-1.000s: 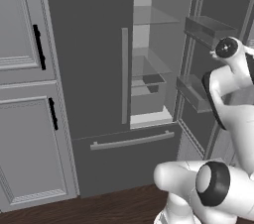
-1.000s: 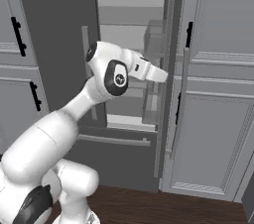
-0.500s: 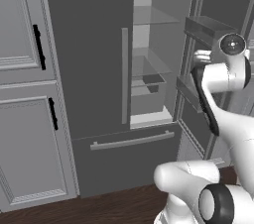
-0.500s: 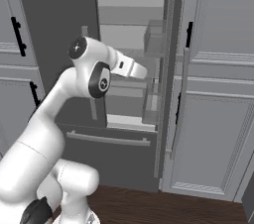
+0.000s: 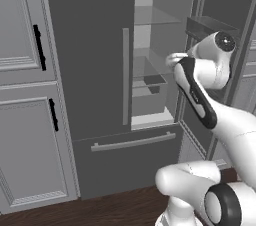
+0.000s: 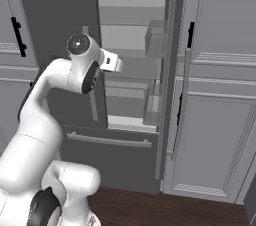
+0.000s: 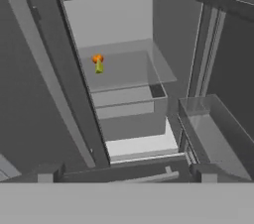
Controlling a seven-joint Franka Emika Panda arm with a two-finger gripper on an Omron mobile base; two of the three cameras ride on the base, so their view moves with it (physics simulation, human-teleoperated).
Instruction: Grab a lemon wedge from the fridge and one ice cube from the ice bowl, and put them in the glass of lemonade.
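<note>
- Lemon wedge (image 7: 99,66), a tiny yellow-green sliver of fruit, sits on a clear glass shelf (image 7: 126,72) inside the tall dark grey double-door fridge (image 5: 90,70), toward the left side of that shelf and well back from its front edge.
- Just above the wedge in the hand view, seemingly touching it, is a small round orange item (image 7: 97,59); it is too small to tell what it is.
- Judged from its size, the wedge should be very light, soft and a little slippery, so it could squash or squirt out under a hard pinch.
- The best hold is probably across its two flat cut faces, low down, taking care not to nudge the orange item beside it.
- Below the wedge's shelf is a clear drawer; to the right of the wedge, the open right door carries a clear bin (image 7: 213,134).
- The fridge's left door is closed, with a long light grey bar handle (image 5: 125,76).
- The white arm's two-finger gripper (image 5: 172,60) is at the open side of the fridge, facing the shelves and well apart from the wedge; its jaws are spread wide and carry nothing.
</note>
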